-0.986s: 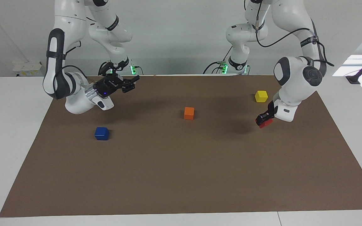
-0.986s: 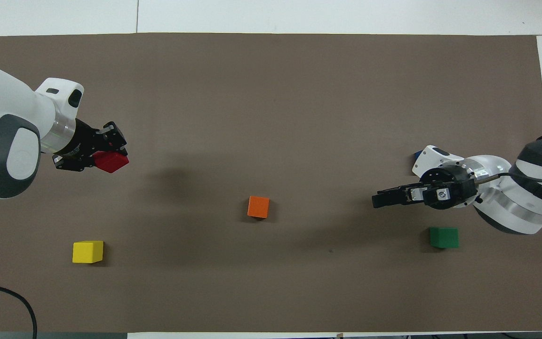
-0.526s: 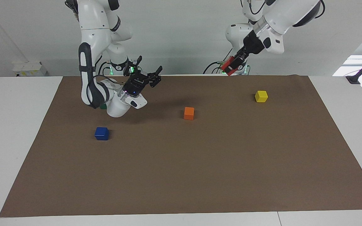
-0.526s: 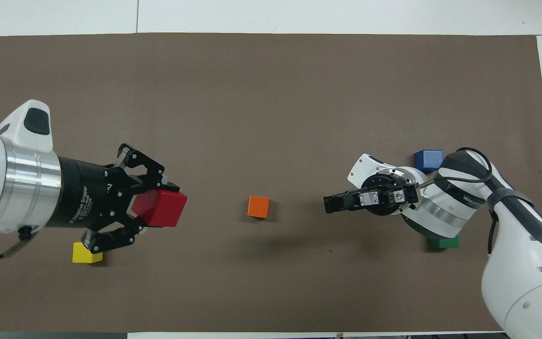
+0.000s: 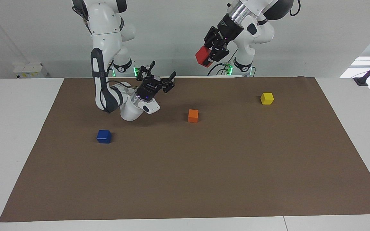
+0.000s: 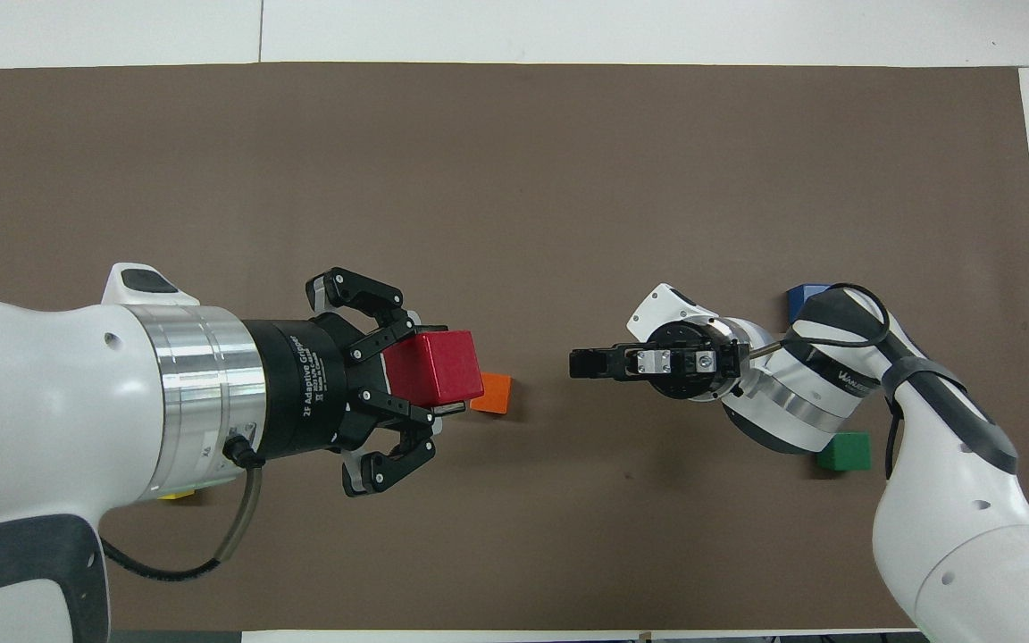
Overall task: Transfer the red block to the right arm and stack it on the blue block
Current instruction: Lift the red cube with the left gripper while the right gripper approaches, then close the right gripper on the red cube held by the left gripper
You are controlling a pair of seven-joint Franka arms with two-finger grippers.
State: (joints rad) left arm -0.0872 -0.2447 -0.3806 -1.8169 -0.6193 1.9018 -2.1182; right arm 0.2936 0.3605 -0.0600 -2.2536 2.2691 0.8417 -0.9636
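Left gripper (image 5: 211,54), black two-finger hand on the white left arm, is clamping the small bright red cube (image 5: 203,56) high in the air, raised over the middle of the brown table mat (image 5: 204,179), fingertips pointing toward the right arm. Right gripper (image 5: 159,79) is hanging lower, fingers spread wide and holding nothing, tilted up toward the cube. Key relation: the two grippers are facing each other, well apart, the red cube above and toward the left arm's end from the open right gripper; the gap is not yet closed. Small deep blue cube (image 5: 104,136) is sitting on the mat toward the right arm's end. Versus half a second ago: the left gripper is carrying the red cube further toward the middle; the right gripper has also advanced toward it.
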